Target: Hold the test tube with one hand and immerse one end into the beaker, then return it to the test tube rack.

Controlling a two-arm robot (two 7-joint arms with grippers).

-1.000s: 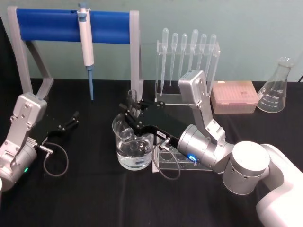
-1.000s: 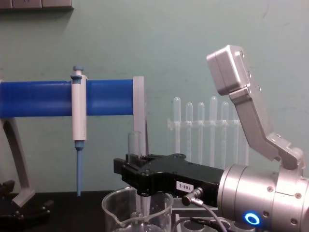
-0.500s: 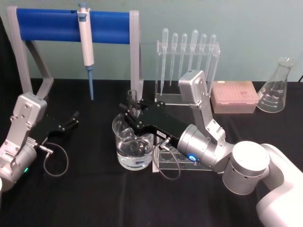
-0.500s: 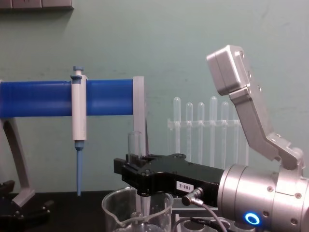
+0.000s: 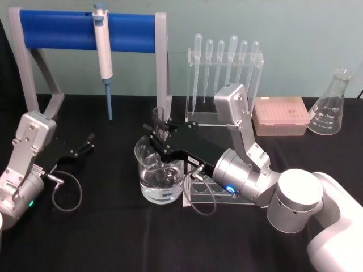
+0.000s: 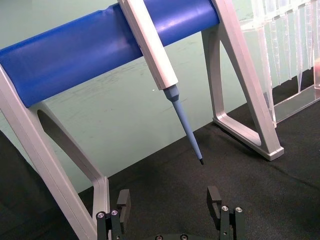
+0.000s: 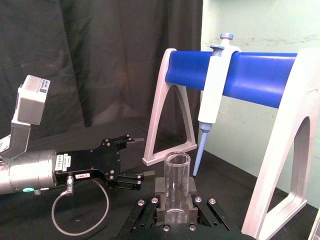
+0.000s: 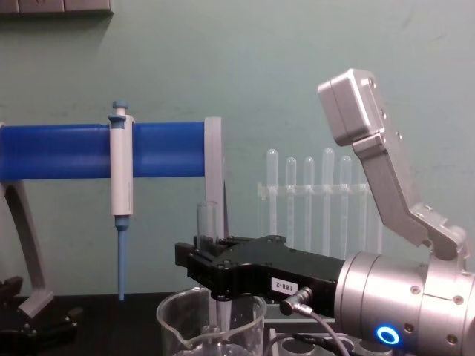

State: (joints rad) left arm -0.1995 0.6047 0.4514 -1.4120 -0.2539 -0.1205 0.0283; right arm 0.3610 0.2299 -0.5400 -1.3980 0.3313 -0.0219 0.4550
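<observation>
The test tube (image 5: 159,120) stood upright over the beaker (image 5: 148,182), open rim up and round end down inside the glass wall. The right gripper (image 5: 159,134) had its fingers closed on the tube's middle, well below the rim. That grip probably kept the black gripper body above the beaker's rim while the lower length of the tube hung free to dip. The beaker held clear liquid, but whether the tube's end reached it could not be told.

The test tube rack (image 5: 199,194) lay just beside the beaker on the robot's right, partly under the right wrist, so the return looked like a short lift and sideways carry. The beaker's rim would have to be cleared first.

The left gripper (image 5: 85,145) rested on the black worktop (image 5: 113,238) well to the left, fingers spread apart and holding nothing.

Behind the beaker stood a blue-barred stand (image 5: 57,29) with a white-and-blue pipette (image 5: 102,51) hanging from it. To the right of it were a clear holder of plastic pipettes (image 5: 227,62), a pink tip box (image 5: 281,116) and a conical flask (image 5: 332,105). None stood between beaker and rack.
</observation>
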